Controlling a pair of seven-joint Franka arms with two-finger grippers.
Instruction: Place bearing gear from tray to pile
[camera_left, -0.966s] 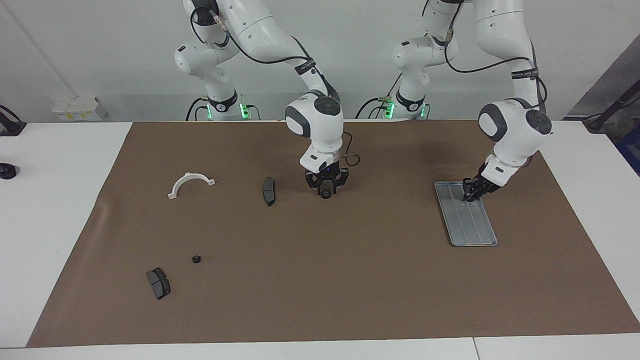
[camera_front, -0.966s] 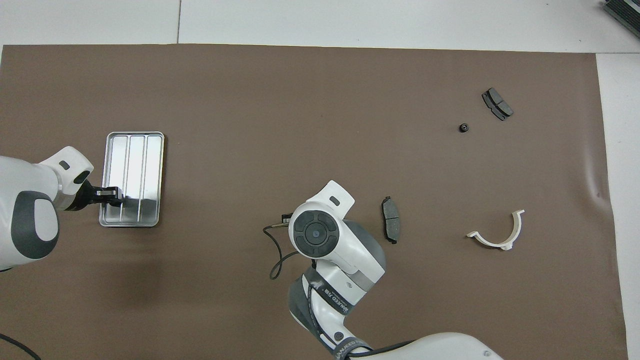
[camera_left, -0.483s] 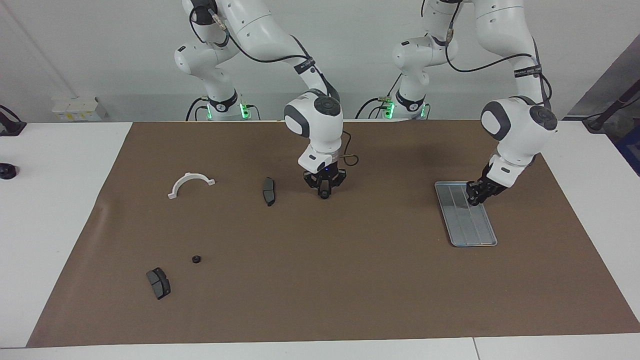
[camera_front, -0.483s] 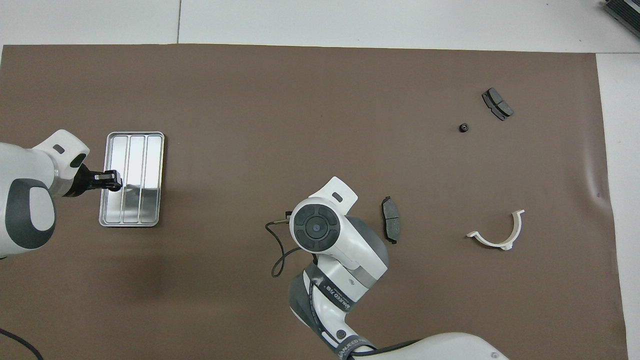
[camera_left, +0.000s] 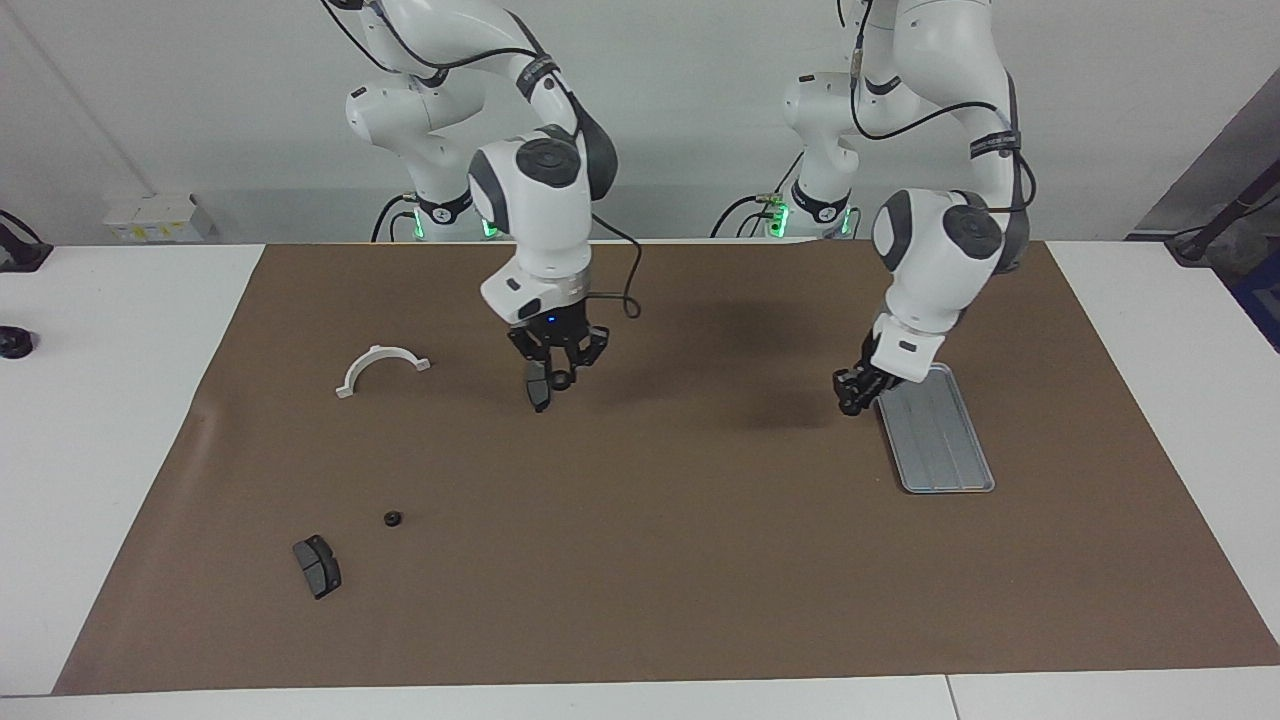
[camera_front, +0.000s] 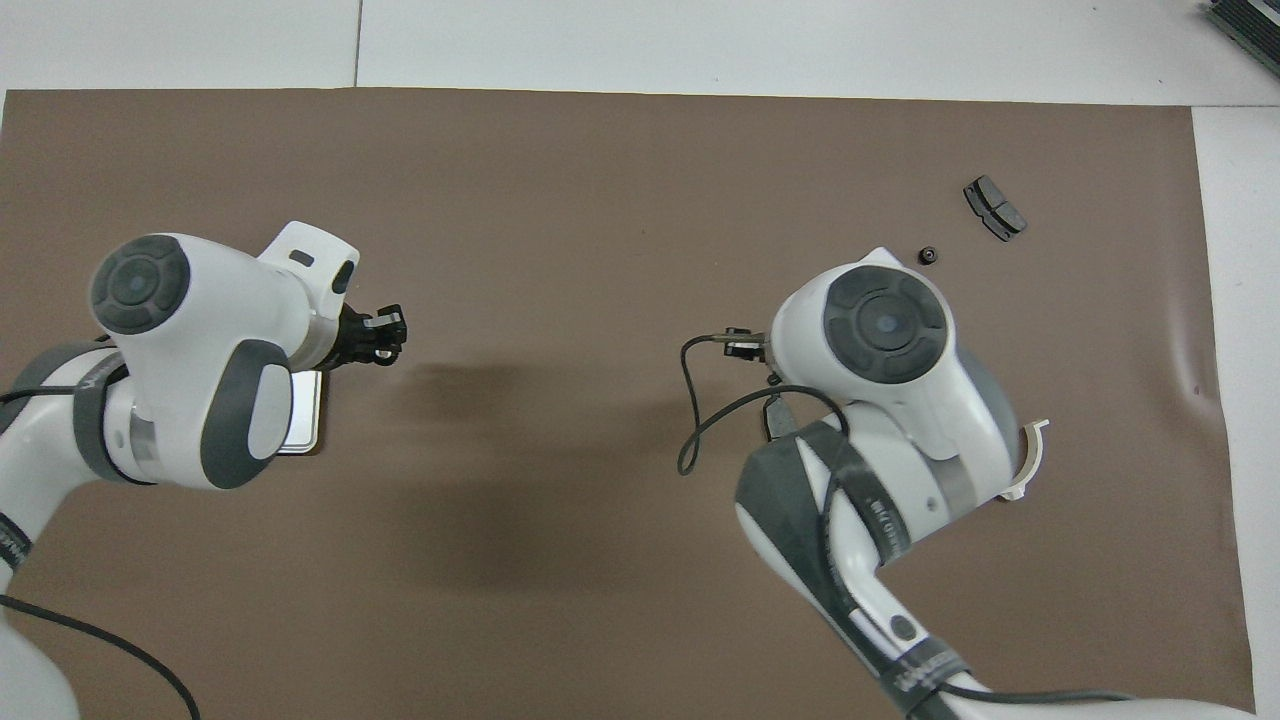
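Brown matting (camera_left: 650, 560) covers the white bench. Facing view: the ridged silver-grey tray (camera_left: 935, 440) lies toward the left arm's end; just beside it the left pincer (camera_left: 850, 393) hangs, fingertips closed, its load unreadable. The right pincer (camera_left: 556, 368), pinched on a small dark round gear (camera_left: 561, 379), hovers over a curved brake pad (camera_left: 537, 389). White bracket (camera_left: 382, 367), nut (camera_left: 392, 518) and second pad (camera_left: 317, 566) lie scattered.

Overhead view: arms hide most of the tray (camera_front: 305, 425).
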